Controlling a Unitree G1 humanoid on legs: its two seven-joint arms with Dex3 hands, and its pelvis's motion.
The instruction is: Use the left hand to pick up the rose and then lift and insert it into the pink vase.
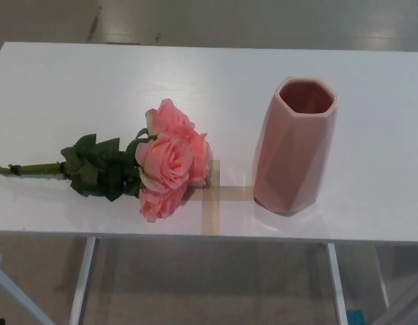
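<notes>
Table (74, 81), white, fills most of the head view; its near edge runs across the lower part of the picture, pale metal legs (82, 277) showing below it against a grey floor (216, 20).

Pink vase (293, 152) stands upright on the right half of the table, faceted sides, six-sided mouth open to the camera. Its foot sits at the right end of a tan tape cross (212, 203) stuck to the tabletop.

Rose (170, 162) lies flat on the left half, a bunch of pink blooms with heads pointing toward the vase and stem running off to the left. Blooms reach the left arm of the tape cross; bare table separates them from the vase. Dark green leaves (97, 168) cluster just behind the blooms. Thin green stem end (26, 168) rests on the table, near the left edge of the picture.

Neither hand is in view, so finger state cannot be told. Nothing lies between rose and vase except the tape.
</notes>
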